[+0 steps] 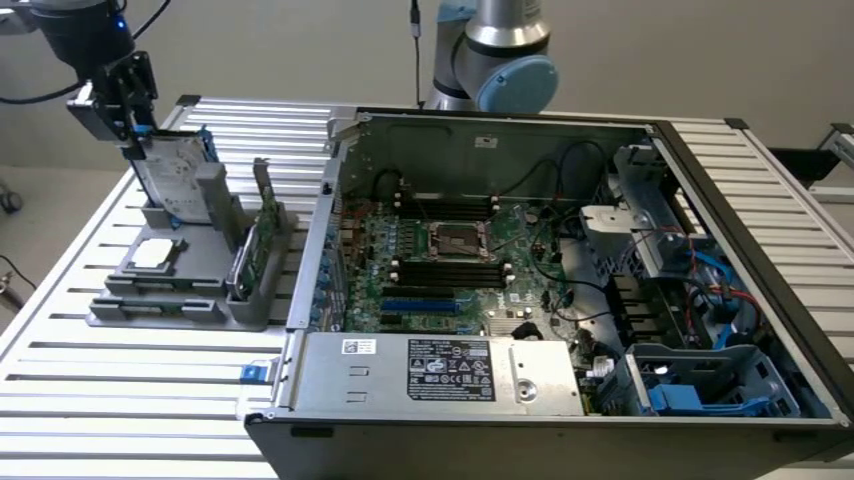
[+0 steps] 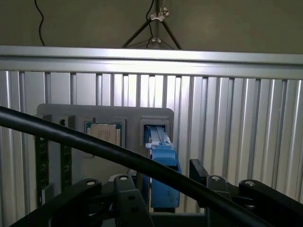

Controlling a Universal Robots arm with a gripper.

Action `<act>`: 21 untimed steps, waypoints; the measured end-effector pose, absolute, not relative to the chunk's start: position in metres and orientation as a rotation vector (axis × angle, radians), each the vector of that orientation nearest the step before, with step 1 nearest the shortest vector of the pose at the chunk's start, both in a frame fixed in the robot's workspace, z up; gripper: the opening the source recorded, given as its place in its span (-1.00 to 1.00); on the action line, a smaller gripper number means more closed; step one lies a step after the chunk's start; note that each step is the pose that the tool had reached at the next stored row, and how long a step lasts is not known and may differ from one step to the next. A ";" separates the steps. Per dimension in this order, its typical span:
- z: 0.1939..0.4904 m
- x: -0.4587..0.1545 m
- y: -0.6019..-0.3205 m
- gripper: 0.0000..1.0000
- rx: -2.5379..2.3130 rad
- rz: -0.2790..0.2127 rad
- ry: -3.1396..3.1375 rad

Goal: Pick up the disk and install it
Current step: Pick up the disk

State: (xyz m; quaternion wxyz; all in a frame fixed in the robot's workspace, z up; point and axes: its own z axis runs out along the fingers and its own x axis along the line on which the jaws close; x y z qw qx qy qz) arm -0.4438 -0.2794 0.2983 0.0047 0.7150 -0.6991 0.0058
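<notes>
there are one disk [image 1: 178, 172], one silver chip [image 1: 154, 253] and two green circuit cards [image 2: 66, 165]. there is one grey holder [image 1: 160, 305]. there are also one open computer case [image 1: 494, 140] and one robot arm [image 1: 497, 50].

Power supply label [image 1: 450, 368]: print illegible

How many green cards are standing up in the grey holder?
2. Both stand on edge in the grey holder: one green card at the holder's end, the second card beside it, closer to the silver chip.
</notes>
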 end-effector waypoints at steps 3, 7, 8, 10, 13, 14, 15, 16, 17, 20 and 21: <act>0.297 -0.444 -0.279 0.08 2.242 0.024 -2.192; 0.295 -0.444 -0.279 0.08 2.242 0.024 -2.192; 0.295 -0.444 -0.279 0.08 2.242 0.024 -2.192; 0.294 -0.444 -0.279 0.08 2.241 0.024 -2.194; 0.292 -0.445 -0.279 0.08 2.238 0.024 -2.197; 0.292 -0.445 -0.280 0.08 2.235 0.024 -2.199; 0.291 -0.445 -0.280 0.08 2.232 0.024 -2.202; 0.291 -0.445 -0.280 0.08 2.230 0.024 -2.205; 0.290 -0.445 -0.280 0.08 2.227 0.024 -2.208; 0.289 -0.445 -0.280 0.08 2.215 0.024 -2.220; 0.289 -0.446 -0.280 0.08 2.212 0.024 -2.223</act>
